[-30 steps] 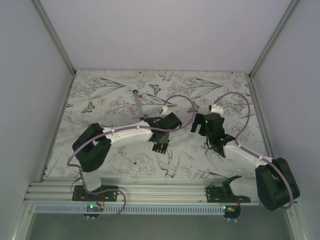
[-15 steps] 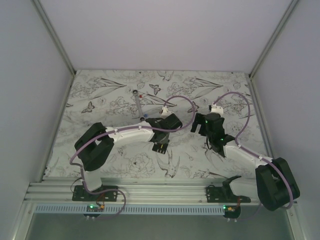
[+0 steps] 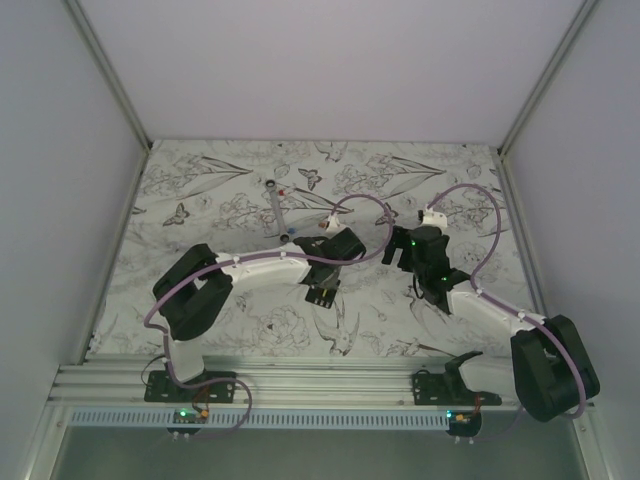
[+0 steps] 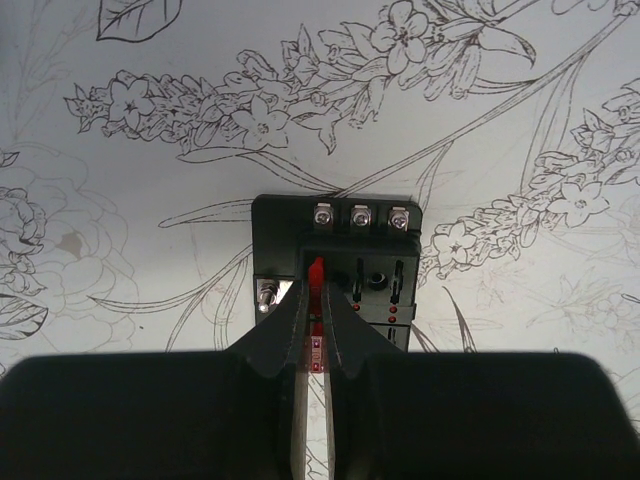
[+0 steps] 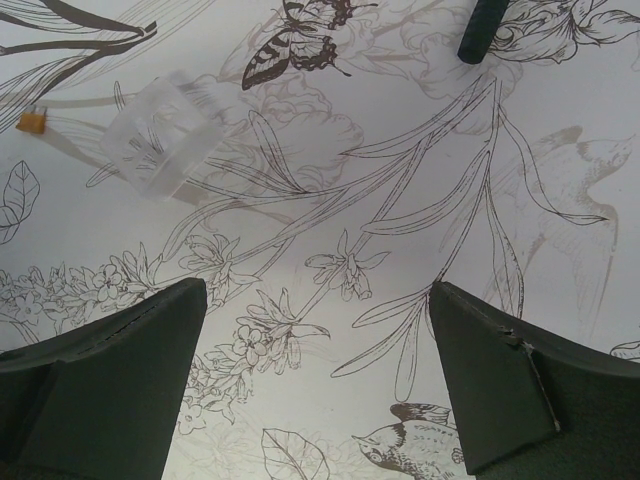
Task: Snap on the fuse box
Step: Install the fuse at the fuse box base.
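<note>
One wrist view shows left jaws pinching a red fuse, fuse box beneath; right jaws wide.

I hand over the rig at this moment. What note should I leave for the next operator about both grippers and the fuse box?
Left gripper: shut on a thin red fuse at the left slot of the small black rectangular plastic fuse box.
Right gripper: open and empty above the table; a clear plastic lid-like piece lies in its camera's view.
Done: I cannot tell if the red fuse is seated.
Left: nothing is snapped over the box face yet.
</note>
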Controlling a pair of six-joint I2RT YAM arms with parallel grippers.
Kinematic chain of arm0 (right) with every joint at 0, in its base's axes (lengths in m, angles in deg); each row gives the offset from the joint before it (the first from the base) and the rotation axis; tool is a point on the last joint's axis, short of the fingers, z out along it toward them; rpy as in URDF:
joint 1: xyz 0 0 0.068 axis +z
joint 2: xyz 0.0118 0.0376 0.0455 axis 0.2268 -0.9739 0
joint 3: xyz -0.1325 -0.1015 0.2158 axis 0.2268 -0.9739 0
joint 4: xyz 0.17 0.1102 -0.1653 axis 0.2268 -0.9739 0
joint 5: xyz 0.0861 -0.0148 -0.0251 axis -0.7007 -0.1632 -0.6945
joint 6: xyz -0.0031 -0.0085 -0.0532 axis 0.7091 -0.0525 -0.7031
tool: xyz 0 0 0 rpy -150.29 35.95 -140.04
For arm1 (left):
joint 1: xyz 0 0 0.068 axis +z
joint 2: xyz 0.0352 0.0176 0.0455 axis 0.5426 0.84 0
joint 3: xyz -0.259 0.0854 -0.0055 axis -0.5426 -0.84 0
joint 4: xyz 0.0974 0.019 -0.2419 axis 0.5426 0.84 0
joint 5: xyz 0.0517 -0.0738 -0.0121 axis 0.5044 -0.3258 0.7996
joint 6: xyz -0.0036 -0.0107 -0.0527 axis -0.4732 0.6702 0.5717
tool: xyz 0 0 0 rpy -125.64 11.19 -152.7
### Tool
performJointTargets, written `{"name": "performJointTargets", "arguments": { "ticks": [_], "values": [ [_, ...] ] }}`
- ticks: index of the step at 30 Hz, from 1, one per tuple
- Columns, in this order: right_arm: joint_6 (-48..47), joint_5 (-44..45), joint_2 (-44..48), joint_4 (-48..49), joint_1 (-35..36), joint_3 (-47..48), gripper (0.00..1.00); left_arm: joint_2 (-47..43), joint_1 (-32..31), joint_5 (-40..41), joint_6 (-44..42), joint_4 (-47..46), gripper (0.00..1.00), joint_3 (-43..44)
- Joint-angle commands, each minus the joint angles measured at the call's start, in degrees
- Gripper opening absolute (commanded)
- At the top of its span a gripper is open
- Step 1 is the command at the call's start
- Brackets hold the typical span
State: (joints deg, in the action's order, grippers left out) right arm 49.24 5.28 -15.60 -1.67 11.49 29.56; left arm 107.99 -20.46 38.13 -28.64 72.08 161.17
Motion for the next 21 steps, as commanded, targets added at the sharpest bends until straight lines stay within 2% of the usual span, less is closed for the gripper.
{"name": "performJointTargets", "arguments": {
  "ticks": [1,21],
  "values": [
    [0.0,0.5,0.7,1.0,-0.4,0.4,1.00,0.7,-0.5,-1.7,-2.6,-0.2,0.00,-0.3],
    [-0.5,-1.3,0.0,1.4,-0.4,0.5,1.00,2.7,-0.2,-5.8,-0.2,-0.2,0.00,-4.9]
  ]
}}
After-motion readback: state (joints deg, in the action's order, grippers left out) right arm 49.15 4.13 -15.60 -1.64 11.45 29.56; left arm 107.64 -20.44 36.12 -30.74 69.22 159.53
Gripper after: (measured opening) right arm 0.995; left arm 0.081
